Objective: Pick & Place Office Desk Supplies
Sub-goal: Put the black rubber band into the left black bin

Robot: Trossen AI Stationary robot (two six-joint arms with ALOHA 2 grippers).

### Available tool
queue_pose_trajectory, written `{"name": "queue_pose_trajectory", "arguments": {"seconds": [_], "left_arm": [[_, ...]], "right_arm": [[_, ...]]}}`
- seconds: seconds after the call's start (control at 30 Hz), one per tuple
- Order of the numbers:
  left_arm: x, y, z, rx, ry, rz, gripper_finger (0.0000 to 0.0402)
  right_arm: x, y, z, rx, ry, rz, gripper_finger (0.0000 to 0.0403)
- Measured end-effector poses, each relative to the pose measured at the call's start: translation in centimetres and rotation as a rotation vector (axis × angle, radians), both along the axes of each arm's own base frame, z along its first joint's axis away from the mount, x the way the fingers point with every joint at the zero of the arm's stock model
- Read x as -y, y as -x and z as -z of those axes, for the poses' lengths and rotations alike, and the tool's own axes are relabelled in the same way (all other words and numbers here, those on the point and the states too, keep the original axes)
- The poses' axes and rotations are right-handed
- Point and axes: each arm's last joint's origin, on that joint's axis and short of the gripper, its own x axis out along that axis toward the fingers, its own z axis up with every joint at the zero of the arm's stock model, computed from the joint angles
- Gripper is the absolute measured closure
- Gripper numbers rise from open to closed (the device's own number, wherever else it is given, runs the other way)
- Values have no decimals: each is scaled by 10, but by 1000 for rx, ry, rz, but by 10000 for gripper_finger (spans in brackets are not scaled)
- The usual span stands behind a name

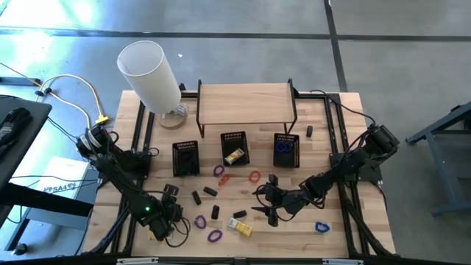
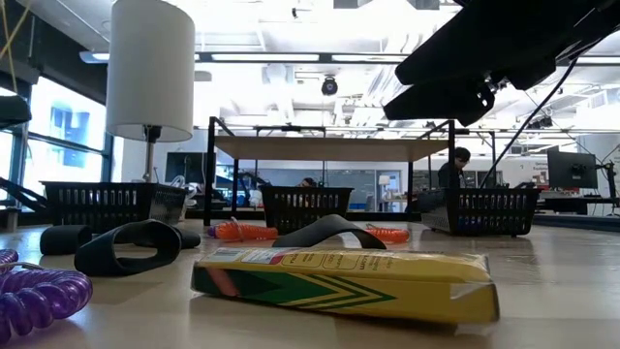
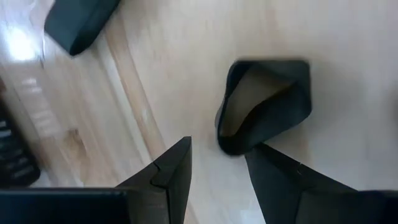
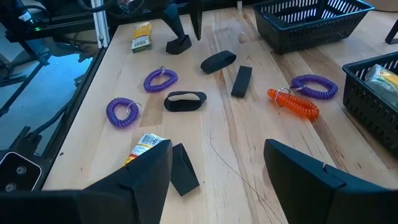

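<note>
From above, the wooden shelf (image 1: 246,103) backs three black baskets (image 1: 234,148), with black fabric loops, coil loops and a yellow crayon box (image 1: 241,227) strewn on the counter (image 1: 335,232) before it; the left gripper (image 1: 175,218) is low at the front-left, the right gripper (image 1: 269,205) just right of the box. At counter height, the box (image 2: 344,282) lies flat, long axis crosswise, in front of the shelf. Wrist views: left jaws part-open, one finger touching a black fabric loop; right jaws wide, holding nothing, above another fabric loop.
</note>
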Motion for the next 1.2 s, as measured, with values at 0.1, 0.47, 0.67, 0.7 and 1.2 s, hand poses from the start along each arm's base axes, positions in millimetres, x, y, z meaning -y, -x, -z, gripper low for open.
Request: {"name": "queue_pose_trajectory", "arguments": {"seconds": [0.1, 0.47, 0.67, 0.7, 1.2], "left_arm": [[3, -3, 0, 28, 23, 23, 253], [10, -9, -2, 114, 52, 102, 274], [10, -10, -3, 121, 48, 113, 318], [10, -10, -2, 121, 47, 113, 326], [-6, -32, -37, 458, -79, -105, 398]], "right_arm": [[0, 0, 0, 0, 0, 0, 160], [0, 0, 0, -1, 1, 0, 160], [0, 0, 0, -1, 0, 0, 160], [0, 0, 0, -1, 0, 0, 160], [0, 0, 0, -4, 1, -2, 160]]}}
